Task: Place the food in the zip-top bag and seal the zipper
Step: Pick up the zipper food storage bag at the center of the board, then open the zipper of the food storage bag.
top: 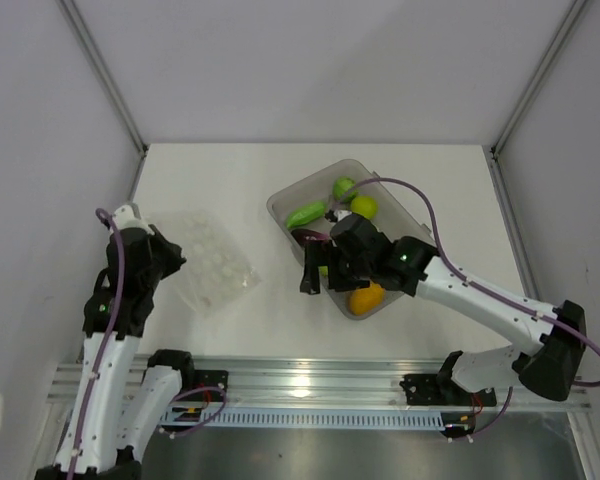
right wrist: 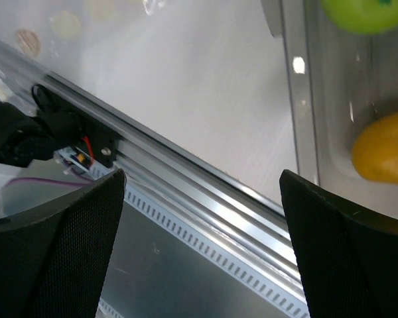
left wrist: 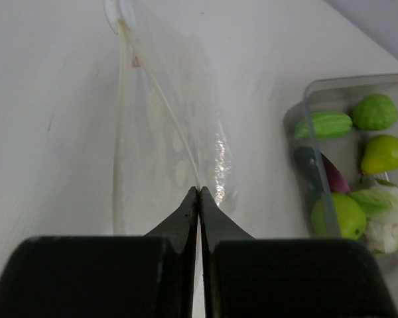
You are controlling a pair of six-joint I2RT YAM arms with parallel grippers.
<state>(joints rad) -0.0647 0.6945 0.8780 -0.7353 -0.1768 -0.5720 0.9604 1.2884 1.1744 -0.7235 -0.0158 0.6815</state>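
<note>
The clear zip-top bag (top: 213, 263) hangs over the white table at the left. My left gripper (left wrist: 199, 191) is shut on the edge of the zip-top bag (left wrist: 169, 126), a thin lip of plastic pinched between the jaws. The zipper (left wrist: 119, 139) runs as a pale strip along the bag's left side. The food lies in a grey bin (top: 280, 203): cucumber (left wrist: 324, 124), pear (left wrist: 385, 154), eggplant (left wrist: 333, 175), green apple (left wrist: 343, 216), cauliflower (left wrist: 385, 228), orange citrus (top: 366, 298). My right gripper (right wrist: 202, 177) hangs open and holds nothing over the bin's near left corner.
An aluminium rail (top: 310, 380) runs along the table's near edge, and it fills the space between my right fingers in the right wrist view. White walls close in the table on the left, back and right. The bin's wall (right wrist: 298, 99) stands just right of my right gripper.
</note>
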